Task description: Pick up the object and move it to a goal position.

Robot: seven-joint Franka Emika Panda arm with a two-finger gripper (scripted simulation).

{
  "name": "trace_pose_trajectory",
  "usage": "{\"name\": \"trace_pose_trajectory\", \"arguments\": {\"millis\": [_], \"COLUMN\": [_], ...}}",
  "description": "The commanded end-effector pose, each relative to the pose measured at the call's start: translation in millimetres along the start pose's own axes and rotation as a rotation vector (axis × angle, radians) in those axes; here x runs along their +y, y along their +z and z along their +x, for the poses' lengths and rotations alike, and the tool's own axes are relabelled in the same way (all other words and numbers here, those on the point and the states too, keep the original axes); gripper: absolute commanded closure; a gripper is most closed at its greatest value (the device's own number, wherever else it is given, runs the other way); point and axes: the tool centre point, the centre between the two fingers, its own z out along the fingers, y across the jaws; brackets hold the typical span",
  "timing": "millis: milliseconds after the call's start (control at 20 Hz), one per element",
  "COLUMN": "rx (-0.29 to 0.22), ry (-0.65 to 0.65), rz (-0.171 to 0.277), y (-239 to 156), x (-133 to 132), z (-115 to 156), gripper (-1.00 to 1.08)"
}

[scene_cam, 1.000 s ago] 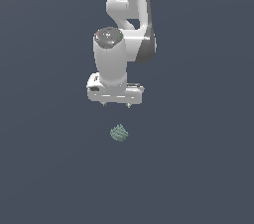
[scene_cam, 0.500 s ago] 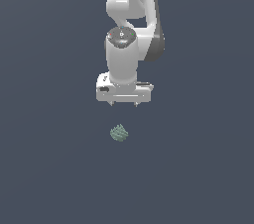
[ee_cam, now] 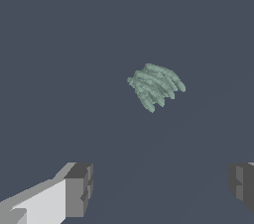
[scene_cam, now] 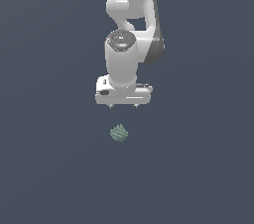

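Observation:
The object [scene_cam: 119, 133] is a small pale grey-green lump with a ridged, bumpy surface, lying on the dark floor. In the wrist view the object [ee_cam: 155, 85] shows its ribbed texture. My white gripper [scene_cam: 122, 106] hangs above it, a short gap away, pointing down. Its two grey fingertips [ee_cam: 78, 190] stand wide apart in the wrist view, so the gripper [ee_cam: 161, 188] is open and holds nothing. The object lies ahead of the gap between the fingers, untouched.
The white arm [scene_cam: 133, 15] rises behind the gripper in the exterior view. Around the object there is only the flat dark grey-blue floor [scene_cam: 49, 168].
The gripper has shifted toward the exterior view's right and slightly closer to the camera, ending nearly over the object. The object has stayed where it was.

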Motion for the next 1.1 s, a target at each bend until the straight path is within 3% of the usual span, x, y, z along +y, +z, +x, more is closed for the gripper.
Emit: {"name": "trace_pose_trajectory", "arguments": {"millis": [0, 1050], "rx": [0.0, 0.01], "ry": [-0.031, -0.5], "rz": [-0.001, -0.004], "y": [3.5, 61.3], "x": [1.1, 18.4], "z": [3.7, 55.5], "gripper": [-0.92, -0.92]}}
